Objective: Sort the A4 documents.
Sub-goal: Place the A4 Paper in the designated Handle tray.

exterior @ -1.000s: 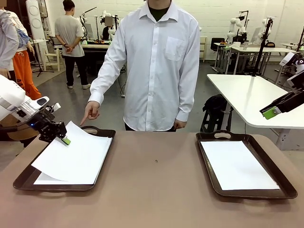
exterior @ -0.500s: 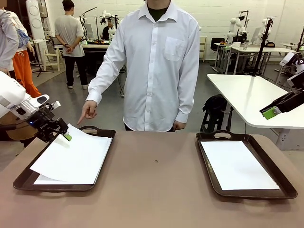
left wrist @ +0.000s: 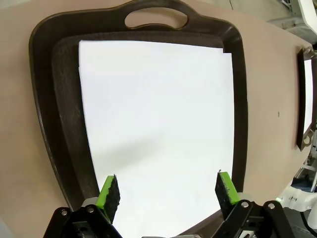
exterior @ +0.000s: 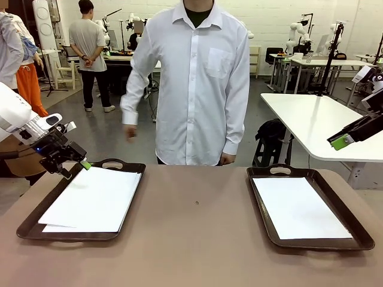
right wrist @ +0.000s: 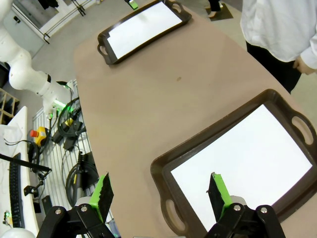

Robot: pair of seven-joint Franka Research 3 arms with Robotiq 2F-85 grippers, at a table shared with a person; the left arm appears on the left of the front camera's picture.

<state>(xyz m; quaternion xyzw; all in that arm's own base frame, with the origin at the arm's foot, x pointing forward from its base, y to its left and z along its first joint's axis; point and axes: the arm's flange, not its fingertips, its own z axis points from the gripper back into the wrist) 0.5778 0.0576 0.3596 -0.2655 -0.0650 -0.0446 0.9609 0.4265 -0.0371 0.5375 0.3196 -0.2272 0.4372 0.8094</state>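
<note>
On left tray point(exterior: 36, 224), A4 documents point(exterior: 93, 199) now released.

Left arm point(exterior: 15, 122): glossy white shell, black wrist block with small blue light; left gripper point(left wrist: 167, 188) black, green pads, silver screws at finger bases. Right gripper point(right wrist: 159, 194) same build. Person point(exterior: 197, 84) wears white buttoned long-sleeved shirt, chest pocket, dark undershirt at collar.
</note>
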